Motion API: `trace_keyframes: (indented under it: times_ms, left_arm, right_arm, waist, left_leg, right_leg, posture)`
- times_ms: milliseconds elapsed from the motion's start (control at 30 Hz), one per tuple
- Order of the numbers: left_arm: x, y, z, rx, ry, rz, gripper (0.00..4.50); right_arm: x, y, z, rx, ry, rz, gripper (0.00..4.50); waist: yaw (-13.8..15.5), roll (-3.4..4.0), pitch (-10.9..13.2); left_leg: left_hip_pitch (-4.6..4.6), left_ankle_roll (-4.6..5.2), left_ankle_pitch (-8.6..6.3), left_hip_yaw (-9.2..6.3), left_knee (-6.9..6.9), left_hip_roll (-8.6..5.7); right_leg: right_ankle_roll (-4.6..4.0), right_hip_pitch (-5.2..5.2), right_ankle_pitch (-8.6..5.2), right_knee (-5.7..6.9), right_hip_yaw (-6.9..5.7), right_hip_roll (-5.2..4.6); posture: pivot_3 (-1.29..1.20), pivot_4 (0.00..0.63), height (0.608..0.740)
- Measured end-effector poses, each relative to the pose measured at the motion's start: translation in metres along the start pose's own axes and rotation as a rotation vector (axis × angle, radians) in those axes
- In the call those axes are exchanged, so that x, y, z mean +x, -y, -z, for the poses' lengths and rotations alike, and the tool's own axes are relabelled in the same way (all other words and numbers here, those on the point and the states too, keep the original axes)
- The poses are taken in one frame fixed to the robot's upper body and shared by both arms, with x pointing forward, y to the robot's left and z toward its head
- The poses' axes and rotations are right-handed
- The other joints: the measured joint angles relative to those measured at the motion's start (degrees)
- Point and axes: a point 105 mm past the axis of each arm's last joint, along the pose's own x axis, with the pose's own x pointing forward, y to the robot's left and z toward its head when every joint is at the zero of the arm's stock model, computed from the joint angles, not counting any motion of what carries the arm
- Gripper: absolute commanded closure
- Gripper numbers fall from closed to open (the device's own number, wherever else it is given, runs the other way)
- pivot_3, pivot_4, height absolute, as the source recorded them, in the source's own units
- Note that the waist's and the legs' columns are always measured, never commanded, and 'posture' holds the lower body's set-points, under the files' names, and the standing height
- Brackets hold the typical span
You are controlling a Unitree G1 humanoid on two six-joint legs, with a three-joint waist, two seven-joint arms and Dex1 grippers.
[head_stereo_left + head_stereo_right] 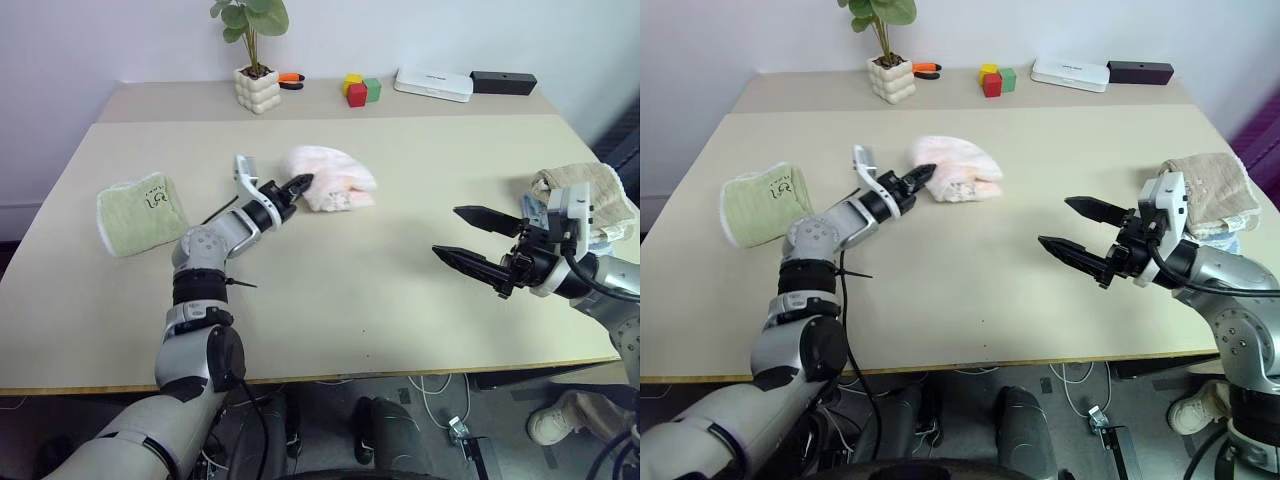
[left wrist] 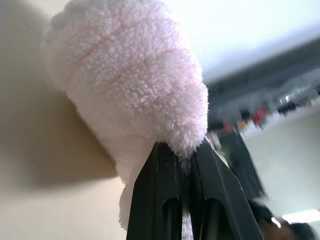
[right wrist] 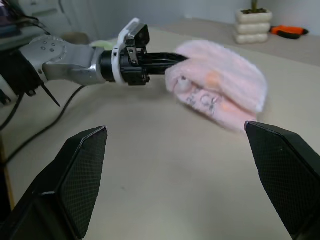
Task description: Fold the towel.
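My left gripper (image 1: 300, 183) is clamped on the near-left edge of the towel (image 1: 335, 178), both black fingers (image 2: 159, 200) pinching a fluffy fold. The towel is held up in a rounded pink bundle over the table's middle, toward the far side; dark embroidered marks show on its near face, too small to read.

My right gripper (image 1: 478, 240) hovers over the table's (image 1: 350, 290) right side, jaws wide apart and holding nothing, pointing left toward the towel and well apart from it.

Left of my left arm lies a folded green cloth (image 1: 140, 212) with a small dark stitched mark, unreadable. At the right edge sits a beige folded cloth (image 1: 585, 190), just behind my right wrist.

Along the far side: a plant (image 1: 255, 60) in a knobbly white pot, an orange-and-black tool (image 1: 291, 80), coloured blocks (image 1: 361, 90) in yellow, red and green, a flat white box (image 1: 433, 84), and a black bar (image 1: 503, 82).
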Motion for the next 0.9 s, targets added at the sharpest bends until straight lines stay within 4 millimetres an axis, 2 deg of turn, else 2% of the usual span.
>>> trace_keyframes:
  times_ms: [133, 300, 433, 600, 733, 900]
  left_arm:
    - [-0.008, 0.003, -0.025, 0.077, 0.158, -0.011, 4.46]
    - [-0.027, 0.008, -0.081, 0.228, 0.333, -0.054, 4.46]
    - [-0.052, 0.016, -0.129, 0.343, 0.487, -0.082, 4.46]
    - [-0.085, 0.021, -0.165, 0.431, 0.655, -0.135, 4.46]
    - [-0.119, 0.025, -0.170, 0.549, 0.753, -0.211, 4.46]
    - [-0.158, 0.016, -0.153, 0.583, 0.823, -0.336, 4.46]
  right_arm:
    - [0.014, -0.004, -0.001, 0.008, 0.023, -0.045, 0.00]
    - [0.021, -0.002, 0.001, 0.028, 0.025, -0.069, 0.00]
    - [0.022, 0.001, 0.001, 0.031, 0.026, -0.081, 0.00]
    - [0.025, 0.003, 0.003, 0.035, 0.018, -0.104, 0.00]
    - [0.027, 0.007, 0.004, 0.028, 0.012, -0.116, 0.00]
    - [0.029, 0.010, 0.005, 0.024, 0.003, -0.136, 0.00]
  waist:
    - [0.3, -0.03, 0.0]
    - [0.1, -0.07, 0.0]
    - [0.0, -0.07, 0.0]
    - [0.1, -0.10, 0.1]
    - [0.0, -0.10, 0.1]
    - [0.1, -0.11, 0.1]
  left_leg:
    - [-0.13, 0.01, 0.01, -0.04, 0.12, -0.01]
    - [-0.16, 0.03, 0.00, -0.02, 0.10, -0.02]
    - [-0.15, 0.01, 0.01, 0.01, 0.08, -0.05]
    - [-0.16, 0.01, 0.02, 0.01, 0.11, -0.07]
    - [-0.14, -0.24, 0.17, 0.03, 0.08, -0.05]
    - [-0.13, -0.24, 0.17, 0.02, 0.09, -0.01]
  right_leg:
    - [-0.02, 0.00, -0.01, -0.05, 0.00, 0.00]
    - [0.00, -0.05, 0.01, -0.06, -0.01, 0.05]
    - [0.01, -0.06, 0.02, -0.03, -0.01, 0.08]
    - [0.04, -0.03, 0.03, -0.05, 0.00, 0.07]
    - [0.05, -0.03, 0.04, -0.05, 0.01, 0.08]
    - [0.05, -0.01, 0.04, -0.03, 0.01, 0.07]
  posture:
    - [0.00, 0.150, 0.740]
    - [0.00, 0.150, 0.740]
    - [0.00, 0.150, 0.740]
    - [0.00, 0.150, 0.740]
    - [0.00, 0.150, 0.740]
    - [0.00, 0.150, 0.740]
